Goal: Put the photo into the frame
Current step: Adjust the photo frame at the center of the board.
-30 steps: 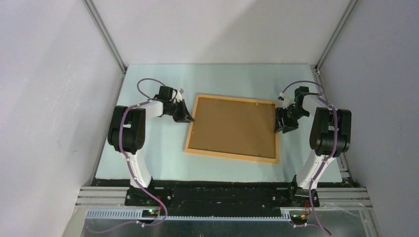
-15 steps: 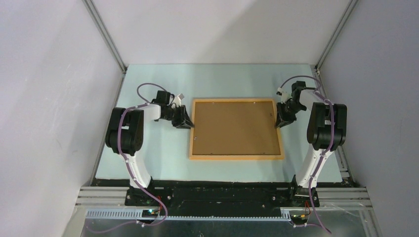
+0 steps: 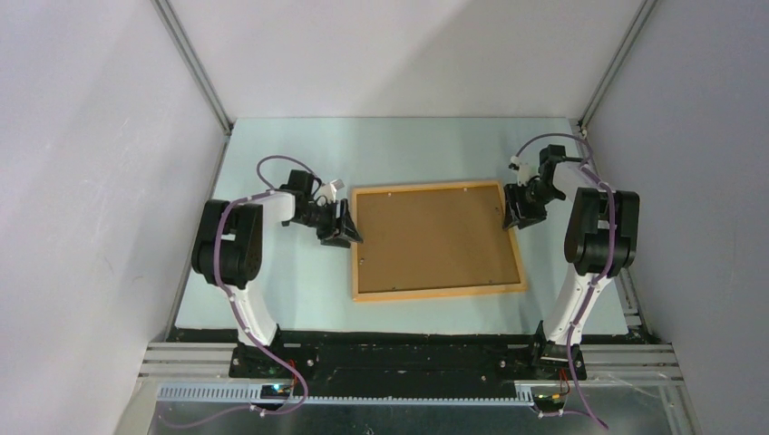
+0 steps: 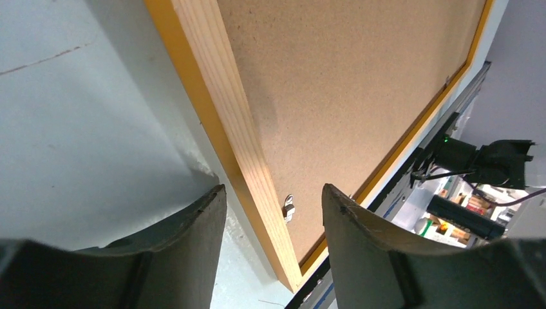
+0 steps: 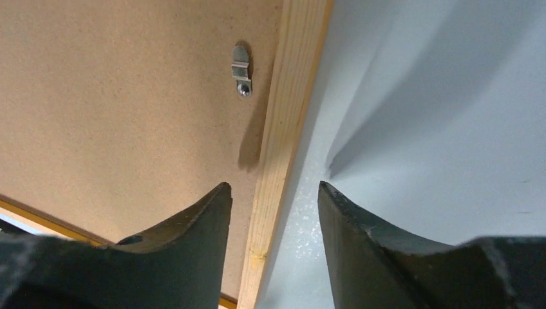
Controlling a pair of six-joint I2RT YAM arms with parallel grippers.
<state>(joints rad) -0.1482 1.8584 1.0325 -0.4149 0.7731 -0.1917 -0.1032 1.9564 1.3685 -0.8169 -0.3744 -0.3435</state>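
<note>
Left hand (image 3: 347, 228) and right hand (image 3: 513, 210) both gape open, each straddling a side rail of the face-down frame (image 3: 440, 292).

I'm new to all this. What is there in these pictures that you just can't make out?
- The photo: in no view; if it is inside the frame, the backing board covers it.
- The frame's front: every view, turned down to the table.
- The metal clips: mere specks in the top view.
- The frame's far stretch: cut off by each wrist view's top edge.
</note>
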